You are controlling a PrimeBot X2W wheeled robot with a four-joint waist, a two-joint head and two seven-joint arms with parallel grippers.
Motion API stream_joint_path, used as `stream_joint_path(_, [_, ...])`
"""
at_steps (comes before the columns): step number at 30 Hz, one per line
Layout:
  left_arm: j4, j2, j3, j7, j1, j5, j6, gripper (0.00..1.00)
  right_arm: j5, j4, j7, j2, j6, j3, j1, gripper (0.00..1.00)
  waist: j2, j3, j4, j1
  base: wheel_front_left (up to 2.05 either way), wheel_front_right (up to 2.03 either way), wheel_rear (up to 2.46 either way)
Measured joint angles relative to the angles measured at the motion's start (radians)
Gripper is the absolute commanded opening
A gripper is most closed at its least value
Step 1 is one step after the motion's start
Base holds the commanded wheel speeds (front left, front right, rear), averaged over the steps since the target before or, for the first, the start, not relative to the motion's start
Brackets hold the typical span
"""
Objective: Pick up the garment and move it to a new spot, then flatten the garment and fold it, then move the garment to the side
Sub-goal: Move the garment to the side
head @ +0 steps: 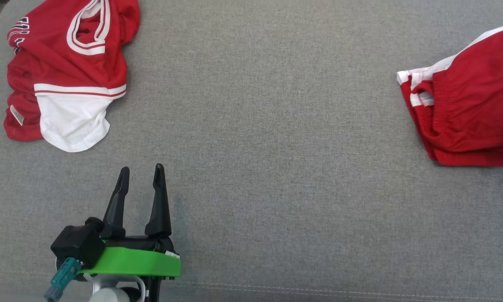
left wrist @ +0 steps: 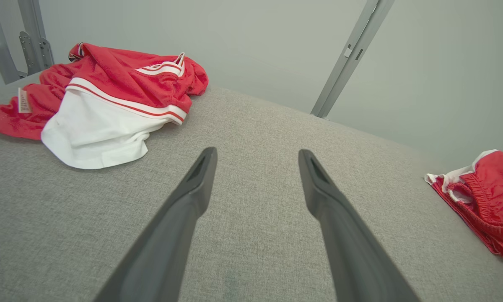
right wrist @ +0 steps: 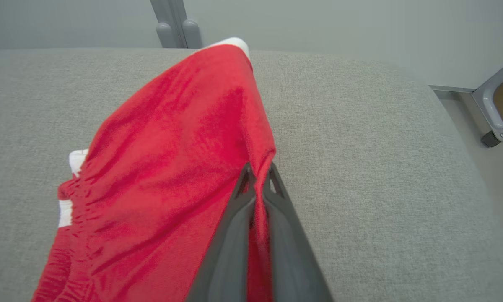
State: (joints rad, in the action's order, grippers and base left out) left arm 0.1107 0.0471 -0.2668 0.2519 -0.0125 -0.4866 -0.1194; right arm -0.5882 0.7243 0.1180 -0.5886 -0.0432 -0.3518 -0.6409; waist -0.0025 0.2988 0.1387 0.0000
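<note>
The garment, red shorts with white trim [head: 473, 113], lies bunched at the right edge of the grey cushioned surface [head: 276, 167]. In the right wrist view my right gripper [right wrist: 260, 167] is shut on a pinched fold at the edge of the red shorts [right wrist: 172, 167], and the cloth rises toward the fingers. My left gripper [head: 141, 168] stands open at the lower left with nothing between its fingers. The left wrist view shows that open gripper [left wrist: 257, 152] over bare cushion, with the shorts [left wrist: 490, 197] far to its right.
A crumpled red and white jersey [head: 71, 63] lies at the far left, just beyond my left gripper, and appears again in the left wrist view [left wrist: 117, 84]. Grey metal frame posts [left wrist: 352, 54] stand behind the surface. The cushion's right edge [right wrist: 457, 126] drops to the floor.
</note>
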Motion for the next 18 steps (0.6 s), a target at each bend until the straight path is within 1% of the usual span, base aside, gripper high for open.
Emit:
stream_joint_path(4, [0.008, 0.002, -0.008, 0.0, 0.016, 0.009, 0.0, 1.0, 0.002, 0.022, -0.003, -0.037, 0.003, 0.019, -0.014, 0.0, 0.0, 0.028, -0.004, 0.0, 0.0, 0.0, 0.0])
stream_joint_path(6, [0.013, 0.003, -0.011, 0.0, 0.02, 0.013, 0.0, 1.0, 0.008, 0.034, -0.003, -0.054, 0.018, 0.025, -0.02, 0.0, 0.0, 0.041, -0.005, 0.0, 0.0, 0.0, 0.0])
stream_joint_path(9, [0.014, 0.006, -0.016, 0.0, 0.021, 0.018, 0.0, 1.0, 0.009, 0.046, -0.012, -0.069, 0.021, 0.035, -0.04, 0.0, 0.0, 0.058, -0.007, 0.0, 0.0, 0.0, 0.0])
stream_joint_path(18, [0.014, 0.009, -0.03, -0.01, 0.04, 0.026, 0.0, 1.0, 0.028, 0.087, -0.012, -0.108, 0.045, 0.05, -0.058, 0.0, 0.0, 0.089, -0.001, 0.0, 0.0, 0.0, 0.0])
